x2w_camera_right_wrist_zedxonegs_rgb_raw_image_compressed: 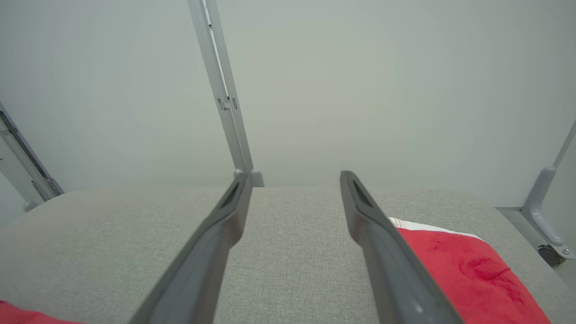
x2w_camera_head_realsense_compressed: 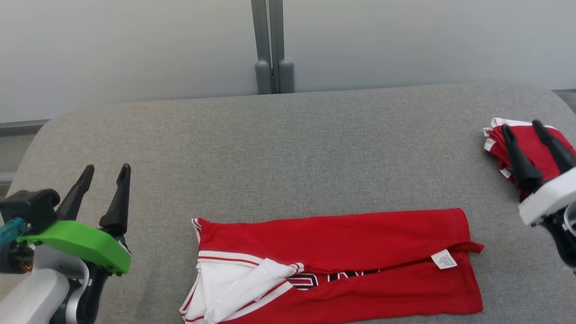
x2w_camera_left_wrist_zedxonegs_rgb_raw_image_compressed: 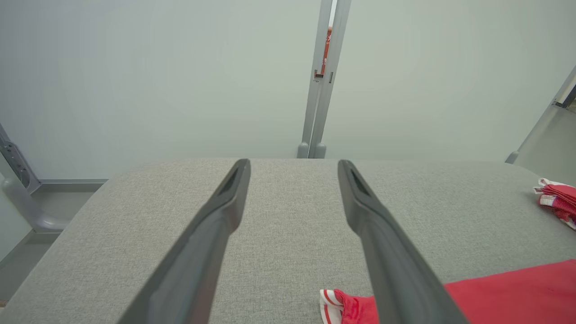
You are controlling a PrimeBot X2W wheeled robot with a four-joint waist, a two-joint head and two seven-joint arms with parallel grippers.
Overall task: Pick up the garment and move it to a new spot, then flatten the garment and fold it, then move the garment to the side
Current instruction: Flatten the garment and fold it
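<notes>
The garment (x2w_camera_head_realsense_compressed: 342,252) lay on the worktop (x2w_camera_head_realsense_compressed: 288,148). Left of the garment hung the left gripper (x2w_camera_head_realsense_compressed: 108,168). Behind the garment to its right lay a folded bundle (x2w_camera_head_realsense_compressed: 535,150), with the right gripper (x2w_camera_head_realsense_compressed: 521,125). 2 posts (x2w_camera_head_realsense_compressed: 272,49) stood far behind the garment.

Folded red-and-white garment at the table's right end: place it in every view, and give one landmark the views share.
Head view: the folded garment lies at the right edge, behind the fingers of the right end effector.
Left wrist view: at the right edge, about mid-height.
Right wrist view: lower right, beside the right-hand finger.
Shared landmark: the grey double post behind the table, also seen at and.
</notes>
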